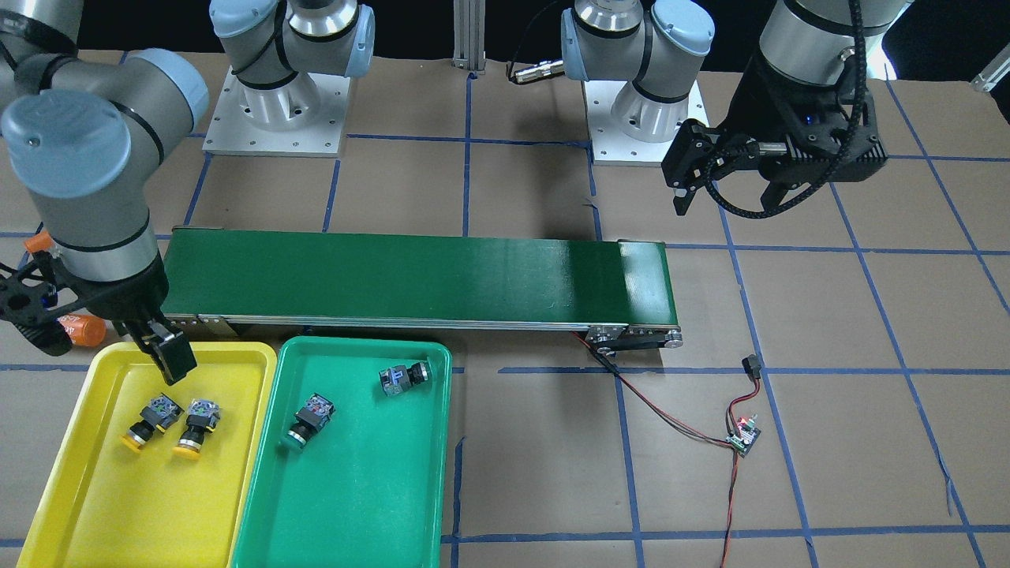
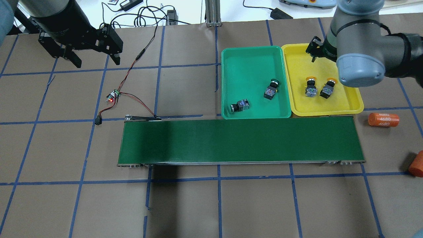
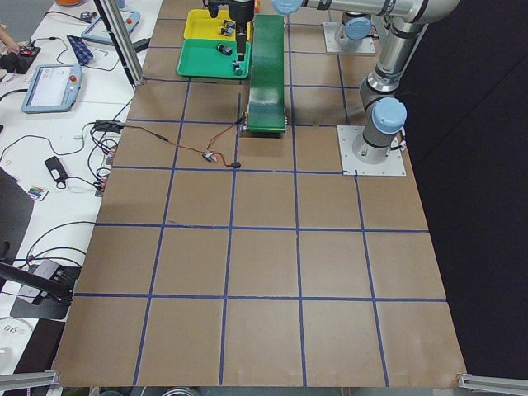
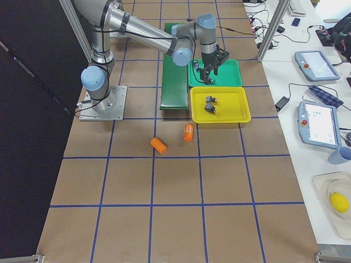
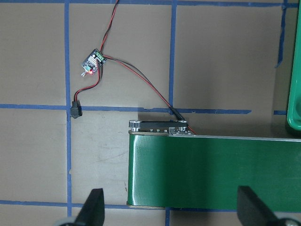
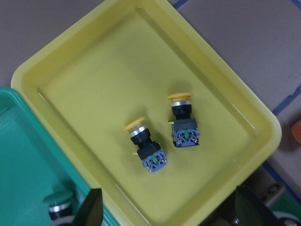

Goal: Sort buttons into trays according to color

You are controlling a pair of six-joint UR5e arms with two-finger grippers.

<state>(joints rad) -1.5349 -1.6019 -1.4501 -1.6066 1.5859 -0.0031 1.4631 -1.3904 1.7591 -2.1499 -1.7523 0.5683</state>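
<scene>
Two yellow-capped buttons [image 1: 146, 422] [image 1: 196, 426] lie side by side in the yellow tray [image 1: 79, 481]. In the green tray [image 1: 355, 489] beside it lie two green-capped buttons [image 1: 312, 422] [image 1: 404, 377]. My right gripper [image 1: 170, 355] hangs over the yellow tray, open and holding nothing. In the right wrist view its fingers [image 6: 91, 209] stand wide apart above the two yellow buttons [image 6: 146, 146] [image 6: 183, 122]. Far from both trays, my left gripper [image 1: 726, 201] is open and empty beyond the conveyor's other end.
A long dark-green conveyor belt [image 1: 410, 276] runs along the trays' robot-side edge. A small circuit board [image 1: 742, 434] with red and black wires lies near the belt's end. Two orange cylinders [image 2: 383, 119] [image 2: 417, 164] lie on the brown table by the yellow tray.
</scene>
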